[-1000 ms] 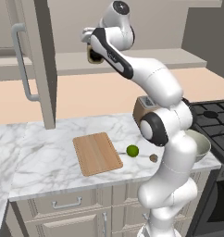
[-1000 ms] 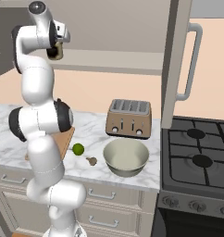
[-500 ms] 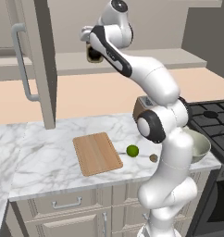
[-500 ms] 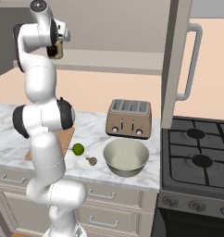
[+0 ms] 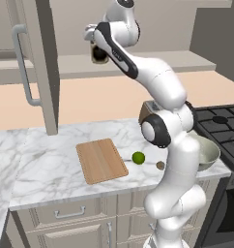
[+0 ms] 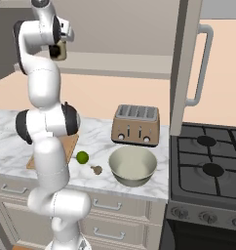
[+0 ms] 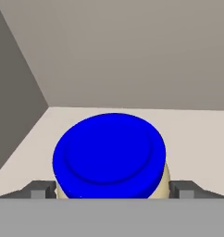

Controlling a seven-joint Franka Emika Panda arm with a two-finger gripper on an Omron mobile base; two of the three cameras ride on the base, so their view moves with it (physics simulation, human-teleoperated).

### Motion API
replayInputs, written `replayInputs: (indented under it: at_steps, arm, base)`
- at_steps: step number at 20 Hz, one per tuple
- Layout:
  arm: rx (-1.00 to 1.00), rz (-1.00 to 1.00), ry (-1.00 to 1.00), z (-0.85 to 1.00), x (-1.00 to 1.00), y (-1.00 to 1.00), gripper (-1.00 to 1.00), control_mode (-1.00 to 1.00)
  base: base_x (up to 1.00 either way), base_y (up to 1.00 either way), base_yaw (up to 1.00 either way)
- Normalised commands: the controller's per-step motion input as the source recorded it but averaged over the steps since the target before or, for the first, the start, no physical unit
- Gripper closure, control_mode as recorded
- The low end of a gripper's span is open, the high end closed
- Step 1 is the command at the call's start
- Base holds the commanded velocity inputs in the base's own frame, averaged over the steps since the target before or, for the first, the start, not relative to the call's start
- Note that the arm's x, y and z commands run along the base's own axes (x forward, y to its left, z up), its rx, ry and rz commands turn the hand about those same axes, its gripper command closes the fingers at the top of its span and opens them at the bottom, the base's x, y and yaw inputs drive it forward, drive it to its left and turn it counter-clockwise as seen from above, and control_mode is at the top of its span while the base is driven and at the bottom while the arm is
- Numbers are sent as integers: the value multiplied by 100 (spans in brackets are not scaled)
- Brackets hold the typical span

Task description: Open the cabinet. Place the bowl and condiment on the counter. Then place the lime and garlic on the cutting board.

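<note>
Hand (image 7: 112, 189) closer round condiment (image 7: 109, 155) — higher.

Blue-lidded condiment (image 7: 109, 155) inside open cabinet (image 5: 39, 63)

A brown-and-silver four-slot toaster (image 6: 136, 125) stands on the table against the peach back wall, just left of a black gas stove (image 6: 207, 168) with round burners. Below the table run beige drawer fronts (image 5: 70, 213) with short horizontal silver handles; the stove's front carries a row of round knobs (image 6: 204, 217).
</note>
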Motion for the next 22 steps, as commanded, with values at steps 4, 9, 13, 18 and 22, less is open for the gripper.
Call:
replayInputs:
  at_steps: [4, 9, 13, 18, 22]
  arm:
    - [0, 0, -19, 0, -70, -31, 100, -100]
    - [3, 0, -16, 0, -98, -34, 100, -100]
    - [3, 0, -10, -5, -94, -33, 100, -100]
    - [3, 0, -5, -9, -86, -28, 100, -100]
    - [5, 0, -5, -5, -92, -26, 100, -100]
  base:
    - [0, 0, 0]
    - [0, 0, 0]
    - [0, 0, 0]
    - [0, 0, 0]
    - [0, 0, 0]
